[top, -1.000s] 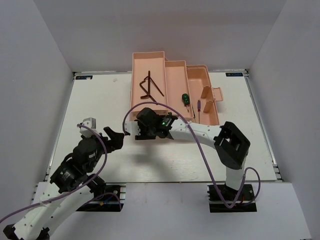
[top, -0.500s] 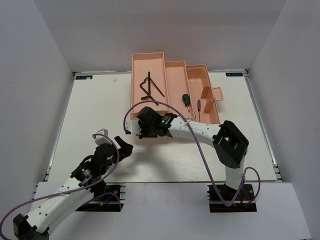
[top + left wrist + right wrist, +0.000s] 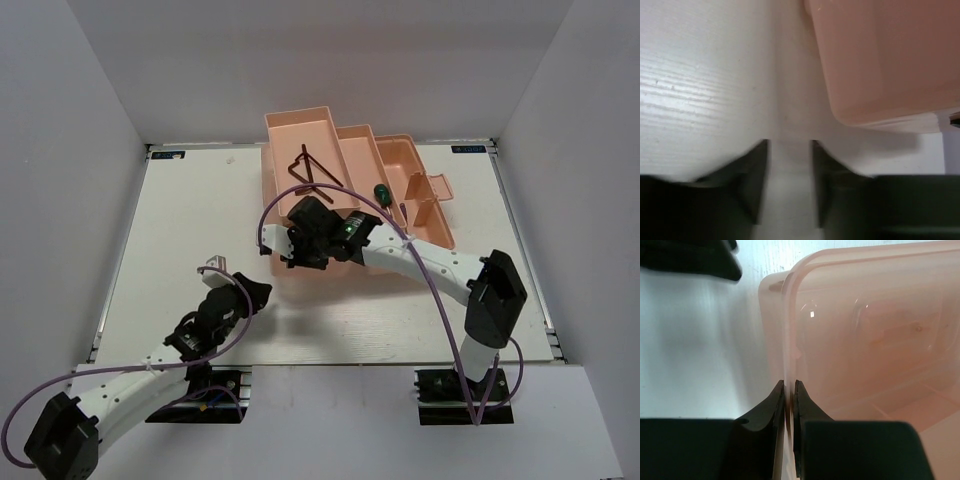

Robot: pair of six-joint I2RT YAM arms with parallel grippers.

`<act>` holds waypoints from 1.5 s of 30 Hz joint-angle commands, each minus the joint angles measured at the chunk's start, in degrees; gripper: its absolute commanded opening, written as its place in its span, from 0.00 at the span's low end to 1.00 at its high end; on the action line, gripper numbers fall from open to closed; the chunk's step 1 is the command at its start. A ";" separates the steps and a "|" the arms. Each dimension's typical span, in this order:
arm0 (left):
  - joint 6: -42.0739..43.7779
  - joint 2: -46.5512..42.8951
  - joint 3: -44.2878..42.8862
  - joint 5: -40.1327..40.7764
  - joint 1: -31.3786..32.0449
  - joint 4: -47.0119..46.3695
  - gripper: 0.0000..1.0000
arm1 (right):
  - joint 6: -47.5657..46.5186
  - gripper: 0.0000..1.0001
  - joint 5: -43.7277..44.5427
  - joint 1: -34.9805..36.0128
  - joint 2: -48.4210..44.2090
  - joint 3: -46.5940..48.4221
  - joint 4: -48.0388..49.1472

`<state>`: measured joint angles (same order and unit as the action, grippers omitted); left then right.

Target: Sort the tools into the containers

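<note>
Right wrist view: the right gripper (image 3: 788, 385) is pinched onto the thin rim (image 3: 788, 315) of the toolbox (image 3: 865, 340), at lower centre of the frame, with one finger inside the wall and one outside. In the top view that grip sits at the lower left corner of the toolbox (image 3: 290, 135), which lies at upper centre of the table (image 3: 180, 220). 3 hex keys (image 3: 312, 170) lie in its left tray and a green screwdriver (image 3: 381, 191) in the middle one.

The left gripper (image 3: 258, 292) is at lower left, jaws apart and empty over bare table.

The step looks like lifting the box's upper tray. The wall is thin and flexible, so any pull should run slow and straight to stop it twisting and the loose tools sliding.
</note>
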<state>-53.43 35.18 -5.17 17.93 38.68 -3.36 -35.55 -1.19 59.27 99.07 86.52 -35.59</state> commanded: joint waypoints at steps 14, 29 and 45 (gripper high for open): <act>7.03 29.31 4.03 -1.75 -3.95 -42.59 0.18 | 5.05 0.00 -1.44 -0.47 -8.45 1.28 6.50; 2.90 56.30 -4.22 -24.86 -11.16 -83.96 0.32 | 7.07 0.00 -4.61 -0.73 -10.47 -4.69 8.08; -3.17 70.46 -7.39 -35.16 -14.77 -99.04 0.36 | 1.80 0.76 -8.74 -0.47 -11.61 -6.89 2.81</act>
<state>-55.48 105.03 -10.81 -14.63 24.32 -75.26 -32.21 -8.54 58.89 89.19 79.20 -32.82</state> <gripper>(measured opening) 0.361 0.752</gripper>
